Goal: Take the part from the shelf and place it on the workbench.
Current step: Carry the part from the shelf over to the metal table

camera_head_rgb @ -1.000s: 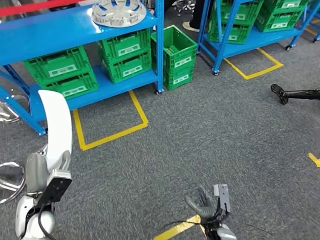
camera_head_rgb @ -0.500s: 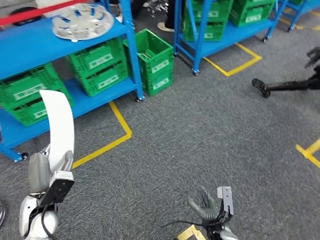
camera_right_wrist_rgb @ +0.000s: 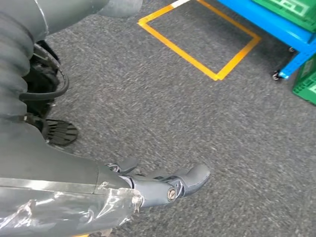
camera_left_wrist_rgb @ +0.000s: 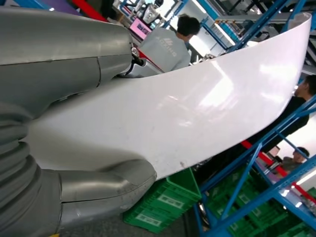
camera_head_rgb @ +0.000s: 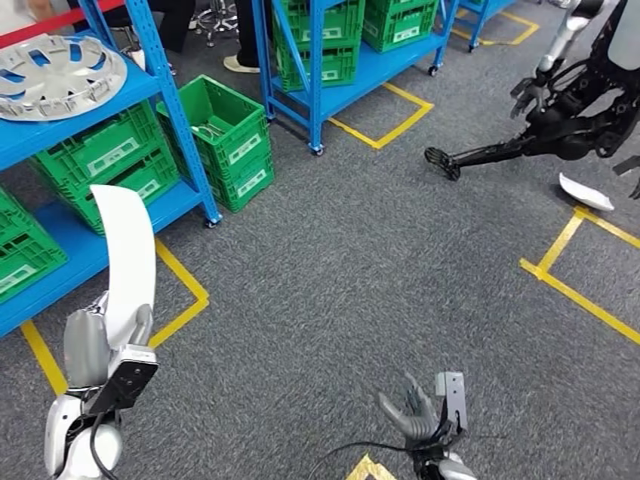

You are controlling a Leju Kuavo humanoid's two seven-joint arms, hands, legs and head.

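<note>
A curved white panel [camera_head_rgb: 124,250] is gripped at its lower end by the left hand [camera_head_rgb: 94,345] and is held upright above the grey carpet [camera_head_rgb: 340,300], in front of the blue shelving [camera_head_rgb: 177,130]. In the left wrist view the panel [camera_left_wrist_rgb: 178,108] is clamped between the thumb and fingers. The right hand [camera_head_rgb: 411,410] is held low with fingers spread, and nothing is grasped. A hubcap [camera_head_rgb: 56,75] is seen on the shelf above green crates [camera_head_rgb: 226,135].
</note>
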